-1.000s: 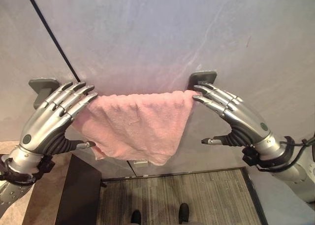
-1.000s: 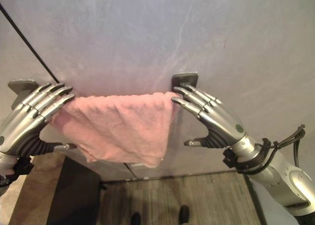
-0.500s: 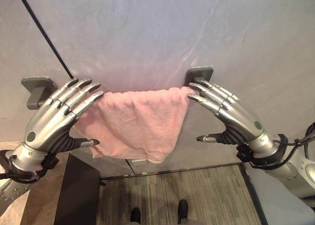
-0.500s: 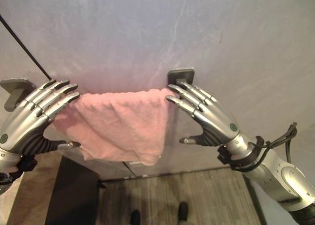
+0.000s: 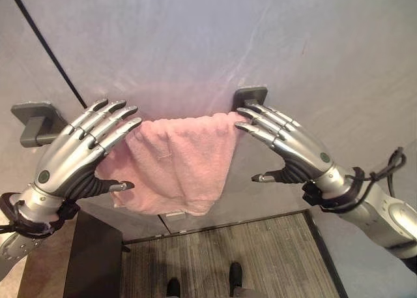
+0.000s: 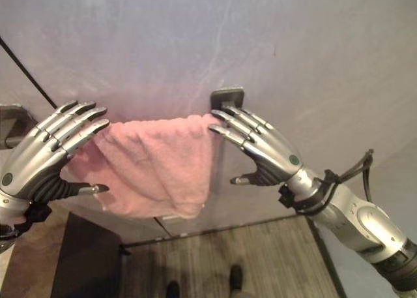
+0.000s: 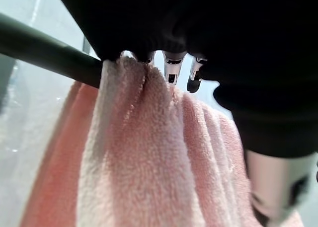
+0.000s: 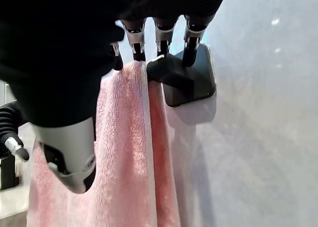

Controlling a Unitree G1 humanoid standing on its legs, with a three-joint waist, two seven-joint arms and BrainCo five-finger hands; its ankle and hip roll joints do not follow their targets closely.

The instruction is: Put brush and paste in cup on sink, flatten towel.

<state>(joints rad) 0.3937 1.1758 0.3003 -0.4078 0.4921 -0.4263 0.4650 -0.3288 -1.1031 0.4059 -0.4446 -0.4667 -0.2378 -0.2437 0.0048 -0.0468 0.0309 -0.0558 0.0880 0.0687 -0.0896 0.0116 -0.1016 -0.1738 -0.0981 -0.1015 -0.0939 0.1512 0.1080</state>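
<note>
A pink towel point(image 5: 176, 164) hangs bunched over a dark rail point(image 7: 44, 50) between two grey wall brackets point(image 5: 32, 119) point(image 5: 251, 94). My left hand point(image 5: 68, 161) is open, its straight fingertips point(image 5: 127, 119) resting on the towel's left top end, thumb below against the cloth. Open too, my right hand point(image 5: 293, 151) has its fingertips point(image 8: 161, 40) on the towel's right top end, just by the right bracket point(image 8: 191, 83). The bare rail shows between the left bracket and the towel. The cloth point(image 7: 144, 157) lies in folds on the rail.
The rail is fixed to a grey wall point(image 5: 195, 37) with a dark diagonal line point(image 5: 45, 47) at the left. Below stand a black block point(image 5: 94, 259) at the lower left and a striped floor mat point(image 5: 215, 259).
My left hand has slid right along the rail, away from the left bracket, pushing the towel's left end inward so it hangs narrower. The right hand stays by its bracket. The camera has shifted.
</note>
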